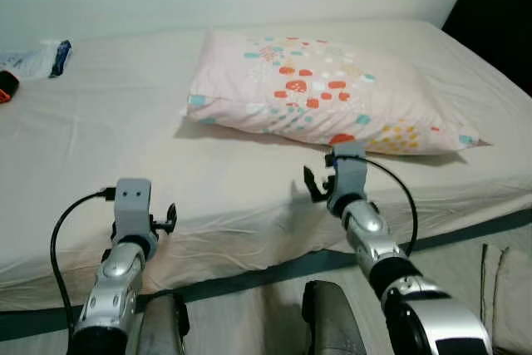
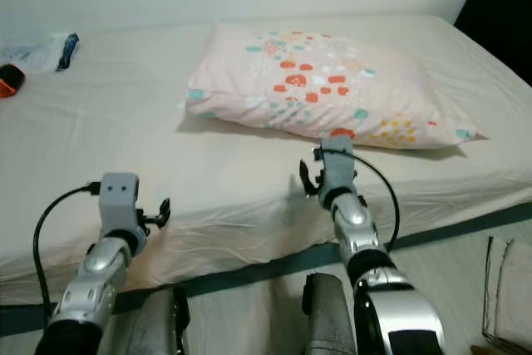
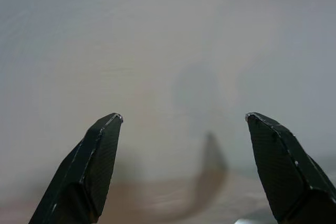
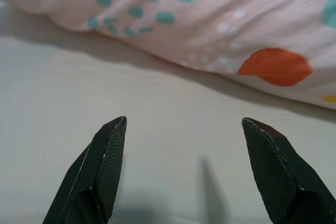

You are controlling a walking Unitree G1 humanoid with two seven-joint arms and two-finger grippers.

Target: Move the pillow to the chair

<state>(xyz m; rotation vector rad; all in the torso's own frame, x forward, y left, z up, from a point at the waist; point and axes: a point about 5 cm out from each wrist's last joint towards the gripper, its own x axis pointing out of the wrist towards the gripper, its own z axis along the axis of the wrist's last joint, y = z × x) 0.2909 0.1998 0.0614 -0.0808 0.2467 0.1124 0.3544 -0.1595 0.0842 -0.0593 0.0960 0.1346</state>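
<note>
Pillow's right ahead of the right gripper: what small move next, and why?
Probably ease the right gripper forward onto the pillow's near edge. Its fingers are open and aimed at that edge, with bare bed sheet between; nothing is held yet.

Soft matt cloth covers the pillow (image 1: 324, 93) and the creased bed sheet (image 1: 125, 130); the fingers (image 4: 105, 166) look finely textured black
</note>
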